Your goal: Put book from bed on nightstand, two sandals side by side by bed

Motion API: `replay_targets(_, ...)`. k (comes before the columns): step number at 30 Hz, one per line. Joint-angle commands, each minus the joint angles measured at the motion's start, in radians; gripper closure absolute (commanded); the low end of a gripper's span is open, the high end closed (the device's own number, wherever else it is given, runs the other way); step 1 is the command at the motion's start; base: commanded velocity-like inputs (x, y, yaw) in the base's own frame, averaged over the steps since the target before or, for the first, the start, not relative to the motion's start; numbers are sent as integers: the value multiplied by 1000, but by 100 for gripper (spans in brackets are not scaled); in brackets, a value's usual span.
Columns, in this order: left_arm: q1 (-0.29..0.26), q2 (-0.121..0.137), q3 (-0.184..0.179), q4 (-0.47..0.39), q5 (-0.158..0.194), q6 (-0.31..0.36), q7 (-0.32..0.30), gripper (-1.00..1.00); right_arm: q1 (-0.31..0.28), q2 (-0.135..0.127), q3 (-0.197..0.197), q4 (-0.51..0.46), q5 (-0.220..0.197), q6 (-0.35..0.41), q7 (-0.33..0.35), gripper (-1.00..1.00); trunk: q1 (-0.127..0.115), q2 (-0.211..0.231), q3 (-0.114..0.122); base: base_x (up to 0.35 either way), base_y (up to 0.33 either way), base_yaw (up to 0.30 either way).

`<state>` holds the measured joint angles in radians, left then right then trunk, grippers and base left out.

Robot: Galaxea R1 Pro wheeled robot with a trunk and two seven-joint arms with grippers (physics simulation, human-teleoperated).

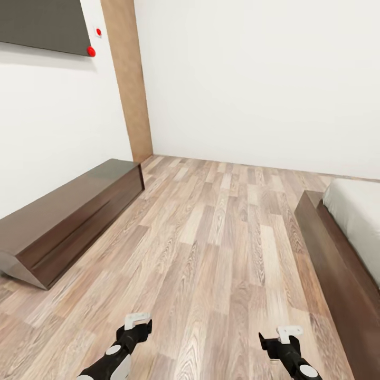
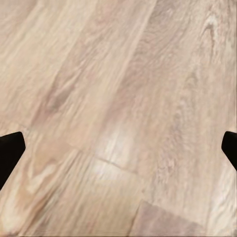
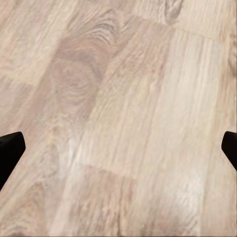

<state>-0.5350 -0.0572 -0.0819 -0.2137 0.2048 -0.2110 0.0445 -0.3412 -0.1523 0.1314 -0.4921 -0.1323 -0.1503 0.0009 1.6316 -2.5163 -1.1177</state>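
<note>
I am in the bedroom, looking down over a brown-grey plank floor. The bed runs along the right edge, a dark brown wood frame with a light grey mattress on it. The book, the sandals and the nightstand are out of view. My left gripper hangs low at the bottom left, and my right gripper at the bottom right. Both are over bare floor. In the wrist views the left gripper and the right gripper have their black fingertips far apart, open, with nothing between them.
A long, low dark brown wall cabinet stands against the left wall. Above it hangs a dark panel with a red knob at its corner. A brown wood wall panel fills the corner. Between cabinet and bed lies open floor.
</note>
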Motion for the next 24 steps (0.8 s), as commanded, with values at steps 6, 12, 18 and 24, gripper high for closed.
replay_targets(6,0,0,-9,1,8,-4,5,-100,-1,-1,6,-1,-9,-3,-2,-100,0,0,-2,331,0,-88)
replay_targets(12,0,0,-9,1,8,-4,5,-100,-1,-1,6,-1,-10,-3,2,-100,0,0,-2,331,0,-10)
replay_targets(18,0,0,-9,1,8,-4,5,-100,-1,-1,7,-1,-10,-3,3,-100,0,0,-2,331,0,-16)
replay_targets(24,0,0,-9,1,8,-4,5,-100,-1,-1,5,-1,-10,-3,6,-100,0,0,-2,331,0,-200)
